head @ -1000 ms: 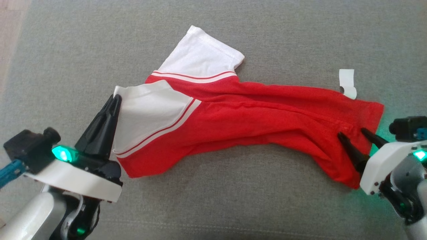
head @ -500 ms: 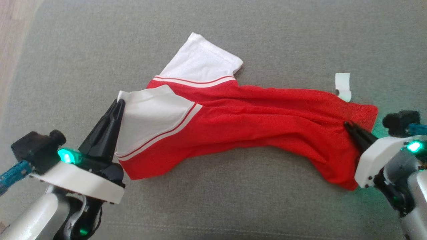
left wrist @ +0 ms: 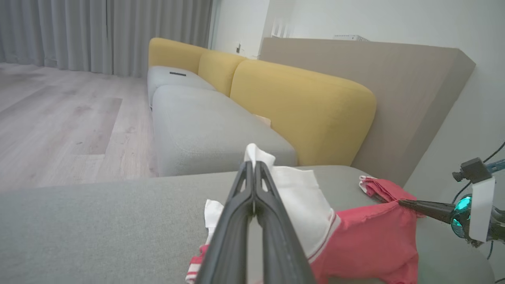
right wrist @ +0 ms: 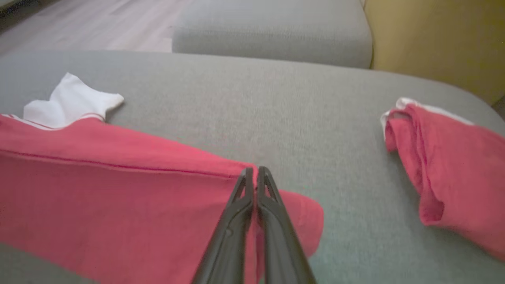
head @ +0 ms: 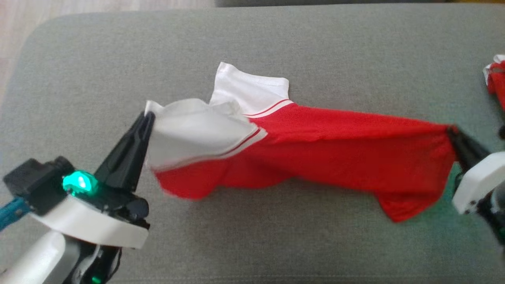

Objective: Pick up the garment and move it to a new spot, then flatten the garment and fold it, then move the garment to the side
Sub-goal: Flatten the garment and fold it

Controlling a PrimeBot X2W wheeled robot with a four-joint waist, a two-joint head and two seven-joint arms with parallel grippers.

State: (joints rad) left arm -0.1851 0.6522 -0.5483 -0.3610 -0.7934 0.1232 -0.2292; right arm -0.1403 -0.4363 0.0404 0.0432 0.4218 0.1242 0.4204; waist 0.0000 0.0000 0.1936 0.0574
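Garment: a red knit shirt with white sleeves and red-and-white piping (head: 335, 150), strung between the two pincers over the grey fabric sofa seat (head: 276, 39). Its middle and lower corner sag toward the cushion; whether they touch it I cannot tell.
Left pincer: the left pincer (head: 148, 115) has its fingers pressed together on the edge of a white sleeve.
Right pincer: the right pincer (head: 451, 132) is closed on the red corner at the opposite end.
Handling: it looks light, thin and limp. It should droop, bunch and stretch rather than keep a shape. It is not fragile, but it could slip from so narrow a pinch under a hard pull.
Where to hold: seams and hem corners look best, since doubled cloth gives more bite than a single layer.
Edges: the seat's rounded corner and the pale wooden floor (left wrist: 59, 118) lie off to the left. A second bundled red cloth (right wrist: 446, 165) sits near the right pincer, with the yellow backrest (left wrist: 300, 106) beyond it.
Open room: there is broad bare cushion beyond the shirt and on the robot's side of it. The right-hand side is tighter.
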